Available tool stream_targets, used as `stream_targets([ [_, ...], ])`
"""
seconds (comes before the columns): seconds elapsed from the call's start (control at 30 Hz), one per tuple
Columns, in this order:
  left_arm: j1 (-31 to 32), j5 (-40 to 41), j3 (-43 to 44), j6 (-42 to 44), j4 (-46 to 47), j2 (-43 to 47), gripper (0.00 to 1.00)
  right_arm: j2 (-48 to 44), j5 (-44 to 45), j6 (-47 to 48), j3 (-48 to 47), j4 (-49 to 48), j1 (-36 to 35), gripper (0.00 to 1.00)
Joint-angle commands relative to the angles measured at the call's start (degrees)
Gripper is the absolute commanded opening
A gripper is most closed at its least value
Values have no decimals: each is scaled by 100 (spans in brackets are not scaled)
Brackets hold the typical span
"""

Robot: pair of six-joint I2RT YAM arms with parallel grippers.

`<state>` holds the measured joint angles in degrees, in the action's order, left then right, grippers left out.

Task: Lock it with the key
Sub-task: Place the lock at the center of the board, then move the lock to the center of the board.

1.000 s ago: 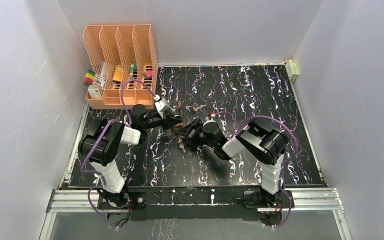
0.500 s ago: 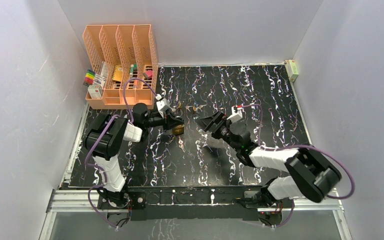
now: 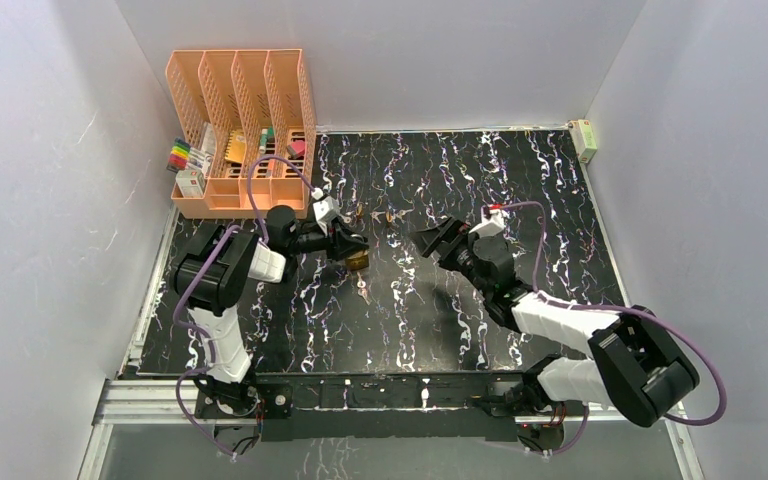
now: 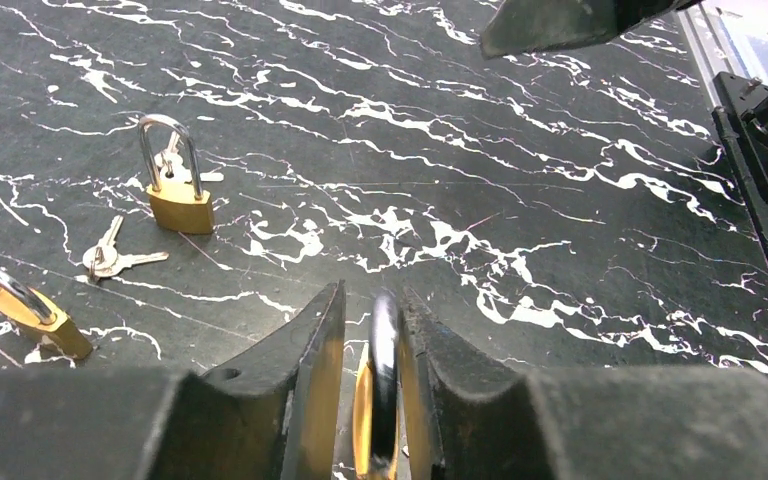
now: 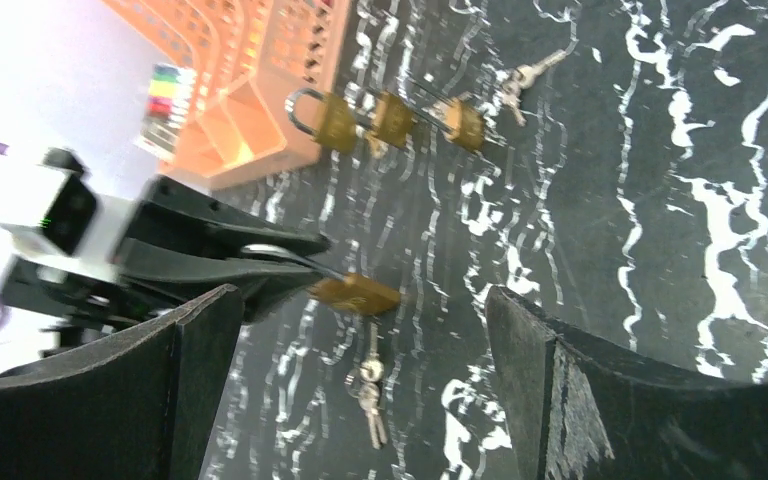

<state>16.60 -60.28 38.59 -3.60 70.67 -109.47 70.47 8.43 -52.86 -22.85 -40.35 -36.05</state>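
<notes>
My left gripper (image 3: 350, 247) is shut on the shackle of a brass padlock (image 3: 357, 261) and holds it out over the black marbled table. In the left wrist view the steel shackle (image 4: 384, 345) sits pinched between the fingers, with the brass body (image 4: 364, 420) below. A key bunch (image 3: 361, 288) lies on the table in front of the padlock (image 5: 355, 293); it also shows in the right wrist view (image 5: 368, 393). My right gripper (image 3: 428, 243) is open and empty, a short way right of the padlock and facing it (image 5: 360, 300).
Other brass padlocks (image 5: 335, 118) (image 5: 392, 118) (image 5: 460, 120) and a loose key pair (image 5: 520, 75) lie behind the held one; two of them also show in the left wrist view (image 4: 175, 195) (image 4: 22, 308). An orange file organizer (image 3: 240, 130) stands back left. A small box (image 3: 585, 138) sits at the far right corner.
My right gripper has let go at the padlock and drawn back to the right, open. The keys stay lying on the table by the padlock. The left gripper still holds the padlock in place.
</notes>
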Motion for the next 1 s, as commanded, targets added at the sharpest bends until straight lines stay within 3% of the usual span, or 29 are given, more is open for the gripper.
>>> stream_targets([
  [0.0, 4, -303, 223, -5, 369, 8, 46, 288, 157, 1021, -810, 1011, 6, 98],
  [0.1, 9, -368, 261, -125, 369, 68, 97, 693, 296, 1931, -1605, 1934, 1, 98],
  [0.27, -5, -385, 301, -327, 371, 229, 98, 1478, 474, 3514, -2429, 2311, -35, 95],
  [0.43, -108, -519, 463, -840, 376, 497, 98, 1948, -304, 4572, -3128, 2412, 12, 93],
  [0.57, -364, -811, 751, -1755, 396, 700, 98, 2640, -1174, 4773, -4296, 3165, 183, 82],
  [0.77, -902, -1365, 1554, -4010, 405, 553, 98, 3662, -1735, 4882, -5719, 4126, 219, 64],
  [0.97, -1046, -1019, 1228, -3644, 305, 1001, 98, 4386, -1576, 4839, -6611, 5173, 239, 48],
])
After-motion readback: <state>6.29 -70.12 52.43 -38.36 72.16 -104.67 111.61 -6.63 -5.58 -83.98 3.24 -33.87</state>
